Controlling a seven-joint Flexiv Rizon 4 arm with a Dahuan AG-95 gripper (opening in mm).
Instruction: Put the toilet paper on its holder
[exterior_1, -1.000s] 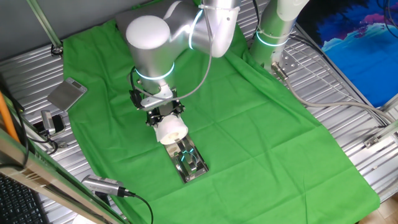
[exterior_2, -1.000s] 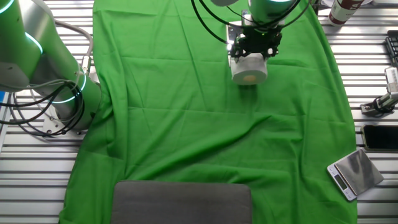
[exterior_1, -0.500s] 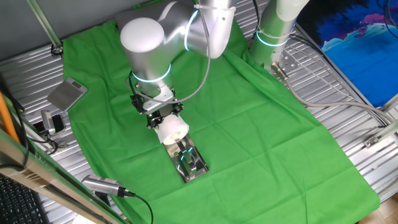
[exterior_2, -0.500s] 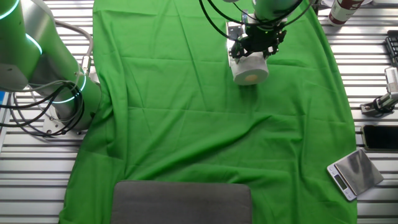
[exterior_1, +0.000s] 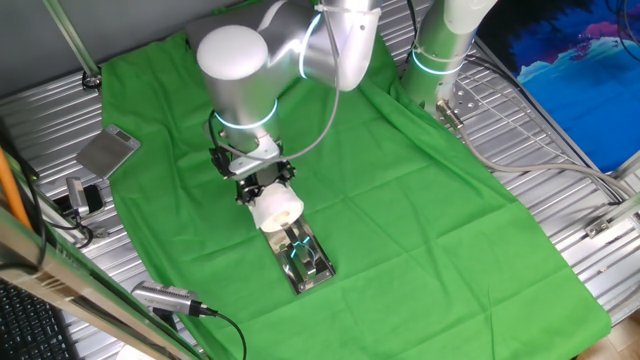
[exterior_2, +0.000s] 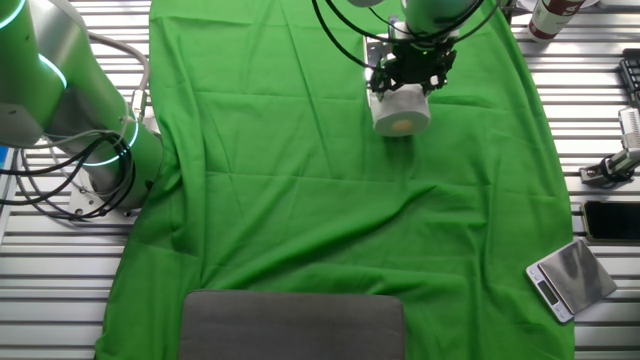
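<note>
End effector (exterior_1: 262, 190): black fingers closed on the roll, I read it as a firm hold; it hangs under my arm's big joint cap, pointing down toward the cloth.
Roll (exterior_1: 275, 208): white, gripped at its upper end, lying tilted so the hollow core faces outward; in the other fixed view (exterior_2: 401, 110) I see the core end-on just below the end effector (exterior_2: 409, 76).
Holder (exterior_1: 303, 259): shiny chrome plate with a bar across it, flat on the cloth just beyond the roll's free end; the roll meets or overlaps its near end, and I cannot tell whether the bar has entered the core. From the other fixed view it is hidden behind the roll.
Cloth (exterior_1: 420, 200): green, wrinkled, spread over the counter (exterior_1: 560, 180) under the end effector.
Scale (exterior_1: 108, 151): flat, dull grey, well apart from the end effector, off the cloth's edge.
Second arm (exterior_2: 60, 90): far across the cloth from the end effector, at the counter's edge.
</note>
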